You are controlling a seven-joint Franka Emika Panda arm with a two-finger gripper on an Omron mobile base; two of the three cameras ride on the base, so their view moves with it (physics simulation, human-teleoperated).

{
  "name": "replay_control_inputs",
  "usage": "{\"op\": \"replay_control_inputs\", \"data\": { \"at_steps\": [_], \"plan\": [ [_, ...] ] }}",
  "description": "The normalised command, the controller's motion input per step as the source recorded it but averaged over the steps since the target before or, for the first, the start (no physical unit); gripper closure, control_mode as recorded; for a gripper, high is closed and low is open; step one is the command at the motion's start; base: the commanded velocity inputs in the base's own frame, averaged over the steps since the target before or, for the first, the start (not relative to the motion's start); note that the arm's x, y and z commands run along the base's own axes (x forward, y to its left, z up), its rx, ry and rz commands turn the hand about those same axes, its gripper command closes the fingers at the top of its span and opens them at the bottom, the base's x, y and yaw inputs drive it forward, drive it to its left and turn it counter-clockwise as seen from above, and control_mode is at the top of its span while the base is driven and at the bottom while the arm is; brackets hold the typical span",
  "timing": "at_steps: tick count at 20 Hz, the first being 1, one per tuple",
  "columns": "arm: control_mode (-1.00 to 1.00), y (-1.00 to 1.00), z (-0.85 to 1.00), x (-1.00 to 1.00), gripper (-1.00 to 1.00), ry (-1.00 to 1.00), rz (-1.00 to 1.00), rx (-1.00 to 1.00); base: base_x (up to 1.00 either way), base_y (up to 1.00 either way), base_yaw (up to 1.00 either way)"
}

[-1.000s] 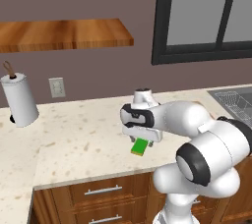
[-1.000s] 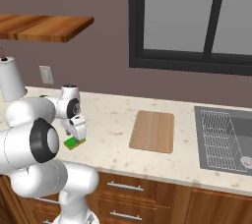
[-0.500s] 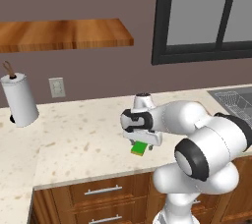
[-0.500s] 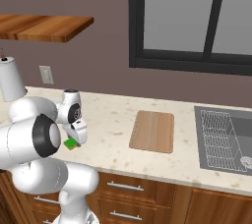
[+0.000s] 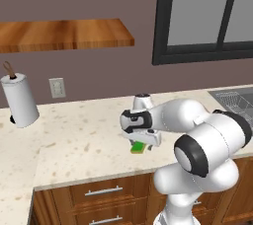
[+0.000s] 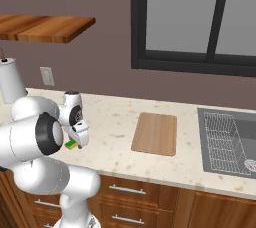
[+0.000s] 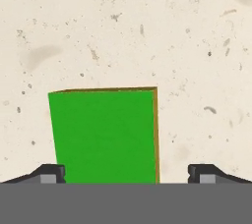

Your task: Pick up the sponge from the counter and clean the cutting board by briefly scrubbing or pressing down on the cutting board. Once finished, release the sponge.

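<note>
The green sponge (image 7: pixel 106 134) with its yellowish lower layer lies flat on the beige speckled counter (image 7: pixel 147 31). My gripper (image 7: pixel 130 174) hangs just above it, open, one dark fingertip (image 7: pixel 49 171) by the sponge's left edge and the other well clear of its right edge. From the base, the sponge (image 5: pixel 138 147) (image 6: pixel 72 145) peeks out under the gripper (image 5: pixel 142 140) (image 6: pixel 80 139) near the counter's front edge. The light wooden cutting board (image 6: pixel 155 133) lies flat to the right of the hand, with bare counter between them.
A paper towel roll (image 5: pixel 20 99) stands at the back left by a wall outlet (image 5: pixel 57 87). A dark wooden shelf (image 5: pixel 64 34) hangs above it. A sink with a wire rack (image 6: pixel 227 142) lies right of the board. Drawers (image 5: pixel 104 192) sit below the counter.
The hand has sunk a little lower over the sponge, which now shows less beneath it. The sponge has shifted slightly; the board has not moved.
</note>
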Motion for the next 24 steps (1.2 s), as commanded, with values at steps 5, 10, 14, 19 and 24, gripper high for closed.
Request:
{"op": "replay_control_inputs", "data": {
  "at_steps": [5,10,14,19,24],
  "plan": [
    [-1.00,0.00,0.00,0.02,-1.00,-0.01,0.00,0.00,0.00,0.00,0.00],
    [-1.00,0.00,0.00,-0.02,-1.00,0.00,0.00,0.00,0.00,0.00,0.00],
    [-1.00,0.00,0.00,-0.02,-1.00,0.00,0.00,0.00,0.00,0.00,0.00],
    [-1.00,0.00,0.00,0.00,-1.00,0.00,0.00,0.00,0.00,0.00,0.00],
    [-1.00,0.00,0.00,0.00,-1.00,0.00,0.00,0.00,0.00,0.00,0.00]
  ]
}}
